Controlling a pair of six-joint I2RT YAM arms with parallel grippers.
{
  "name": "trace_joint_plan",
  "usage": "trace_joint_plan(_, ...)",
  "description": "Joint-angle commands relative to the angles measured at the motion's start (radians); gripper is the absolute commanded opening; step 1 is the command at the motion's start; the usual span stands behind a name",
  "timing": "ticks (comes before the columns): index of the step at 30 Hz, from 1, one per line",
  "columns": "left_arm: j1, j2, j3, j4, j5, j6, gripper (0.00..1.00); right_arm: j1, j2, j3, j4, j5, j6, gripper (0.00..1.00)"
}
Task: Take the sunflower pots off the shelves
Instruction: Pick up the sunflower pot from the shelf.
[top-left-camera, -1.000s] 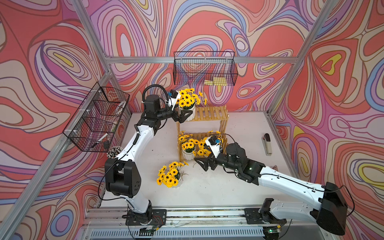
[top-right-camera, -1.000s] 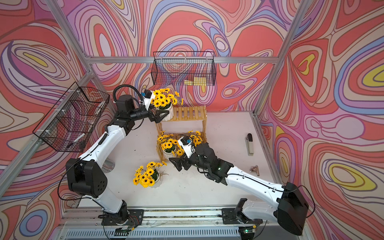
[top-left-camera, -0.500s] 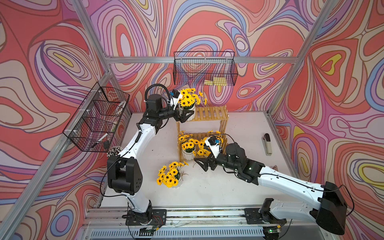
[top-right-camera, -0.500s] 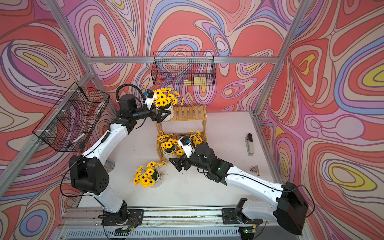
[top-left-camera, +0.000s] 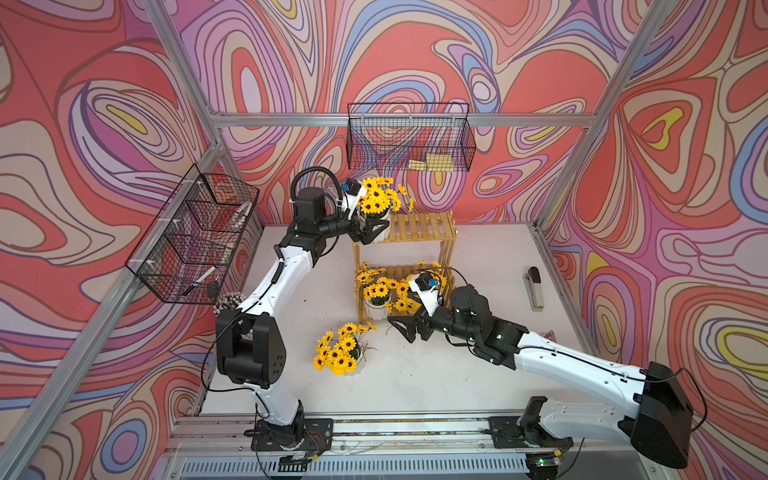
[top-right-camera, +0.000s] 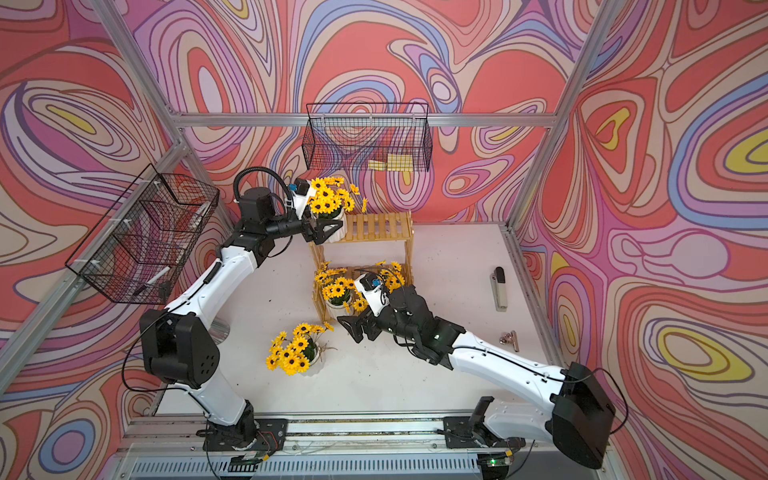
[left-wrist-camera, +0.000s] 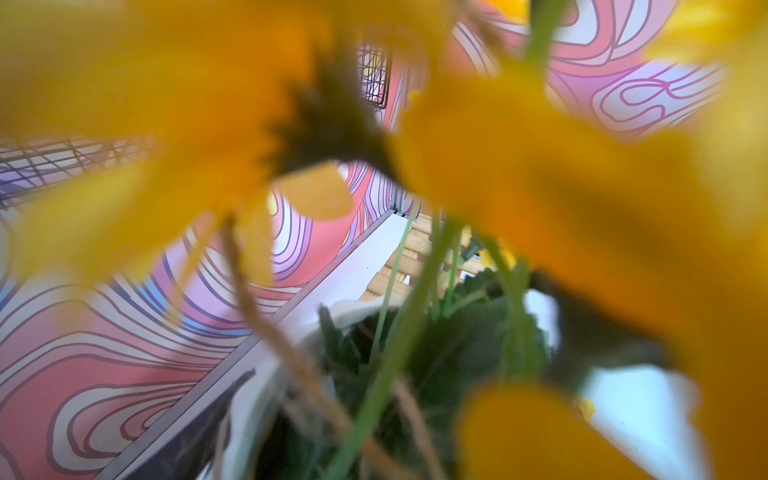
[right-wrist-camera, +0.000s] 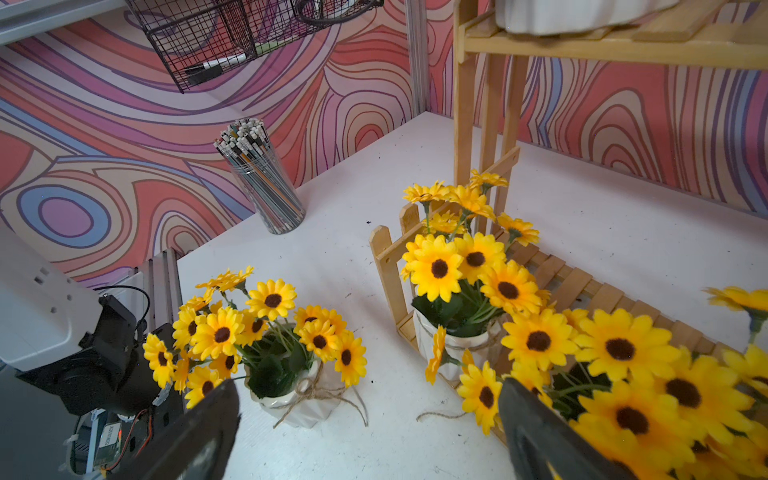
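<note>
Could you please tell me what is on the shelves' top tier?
One sunflower pot, at the end nearest the left gripper; its lower body is partly hidden by that gripper.

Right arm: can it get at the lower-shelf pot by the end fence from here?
Probably yes. The right gripper is open beside the shelves' open front, facing the end pot; only the neighbouring pot's flowers crowd one finger.

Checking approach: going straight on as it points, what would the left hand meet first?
The sunflower pot on the top shelf, probably at once: the fingers of the left hand straddle it.
</note>
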Motion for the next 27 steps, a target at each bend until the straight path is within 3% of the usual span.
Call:
trace_joint_plan(1, -0.005, 0.012, 0.018, -0.021, 0.012, 0.028, 0.89, -0.004, 0.005, 0.025, 0.014, -0.001, -0.002, 0.98)
trace_joint_plan(4, -0.005, 0.007, 0.009, -0.017, 0.001, 0.033, 0.88, -0.003, 0.005, 0.024, 0.014, 0.0, -0.003, 0.98)
trace_joint_plan(8, -0.005, -0.003, -0.006, -0.011, -0.002, 0.046, 0.76, -0.003, 0.005, 0.025, 0.014, 0.0, -0.004, 0.98)
trace_joint_plan(9, -0.005, -0.004, -0.005, -0.013, -0.003, 0.049, 0.7, -0.003, 0.005, 0.025, 0.014, 0.0, -0.004, 0.98)
trace_joint_plan(11, -0.005, -0.005, -0.004, -0.013, 0.0, 0.052, 0.41, -0.003, 0.004, 0.027, 0.013, 0.0, -0.004, 0.98)
trace_joint_plan(13, -0.005, -0.004, -0.002, -0.015, -0.004, 0.047, 0.2, -0.004, 0.002, 0.029, 0.011, 0.0, -0.006, 0.98)
trace_joint_plan(16, -0.005, -0.005, 0.003, -0.013, -0.008, 0.038, 0.01, -0.004, 0.002, 0.029, 0.01, 0.005, -0.006, 0.98)
trace_joint_plan(27, -0.005, -0.048, -0.021, 0.056, 0.005, 0.003, 0.0, -0.003, -0.003, 0.04, 0.001, 0.023, -0.01, 0.98)
